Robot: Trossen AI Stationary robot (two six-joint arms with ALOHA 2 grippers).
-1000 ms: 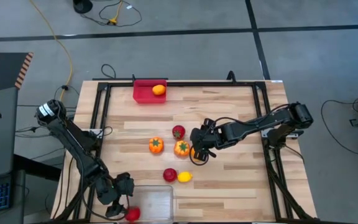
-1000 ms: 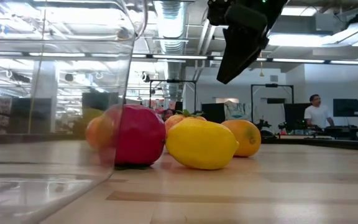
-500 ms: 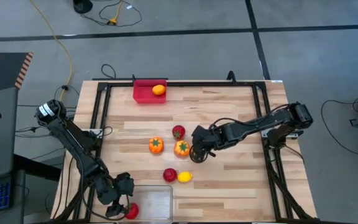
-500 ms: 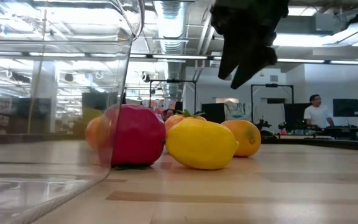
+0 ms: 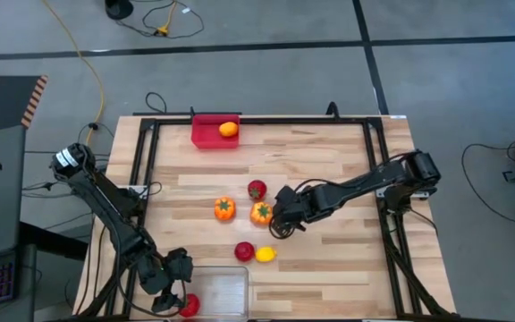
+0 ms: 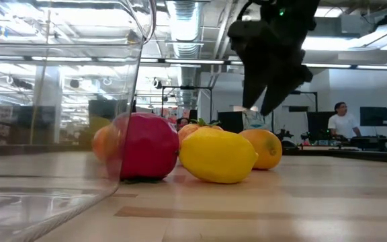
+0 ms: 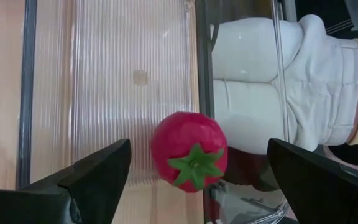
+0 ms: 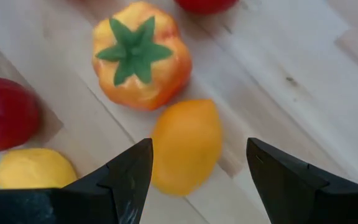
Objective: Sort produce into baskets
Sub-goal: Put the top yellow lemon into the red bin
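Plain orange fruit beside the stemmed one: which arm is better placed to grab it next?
Right. The right gripper hangs open directly over the plain orange fruit, while the left gripper is at the clear bin.

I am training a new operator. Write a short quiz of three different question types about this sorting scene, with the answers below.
1. True or false: the red bin already holds one orange fruit.
2. Multiple choice: the right gripper is open above which item? A. a plain orange fruit; B. the yellow lemon; C. the red bin.
3. Fill in: the left gripper is open by the red strawberry-like piece, which sits at the wall of the ______ bin.

Key
1. True.
2. A. It lies between the open fingers, beside the orange stemmed piece.
3. Clear. Whether the piece is inside it is hard to tell.
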